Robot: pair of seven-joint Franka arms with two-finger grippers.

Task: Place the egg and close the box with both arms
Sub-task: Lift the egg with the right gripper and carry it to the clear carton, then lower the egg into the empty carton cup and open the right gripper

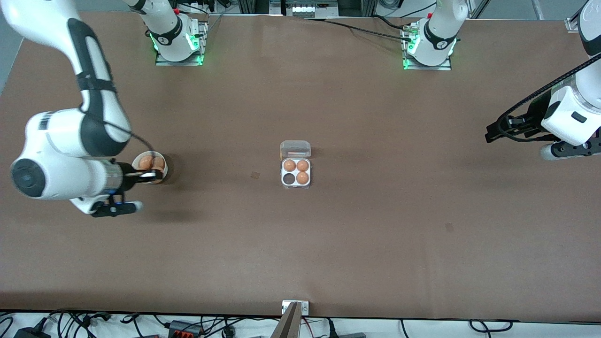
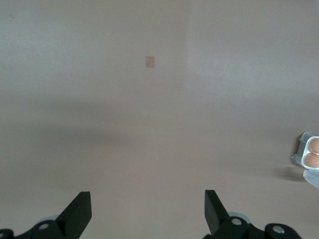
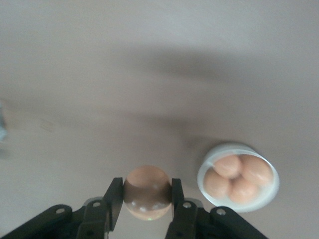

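In the front view, the box (image 1: 296,172) sits mid-table with its lid (image 1: 295,149) swung open on the side farther from the camera. Three eggs (image 1: 296,170) fill its cells and the fourth cell (image 1: 288,179) is bare. Toward the right arm's end of the table, the right gripper (image 1: 149,176) hangs over a white bowl (image 1: 142,158) that holds more eggs. The left gripper (image 1: 495,133) waits in the air over the left arm's end of the table, well apart from the box.

In the left wrist view, the left gripper (image 2: 148,213) has its fingers spread wide over bare table, with an edge of the box (image 2: 310,158) just visible.

In the right wrist view, the right gripper (image 3: 147,197) is clamped on an egg (image 3: 146,191), held above the table beside the bowl (image 3: 238,206), which holds four eggs.
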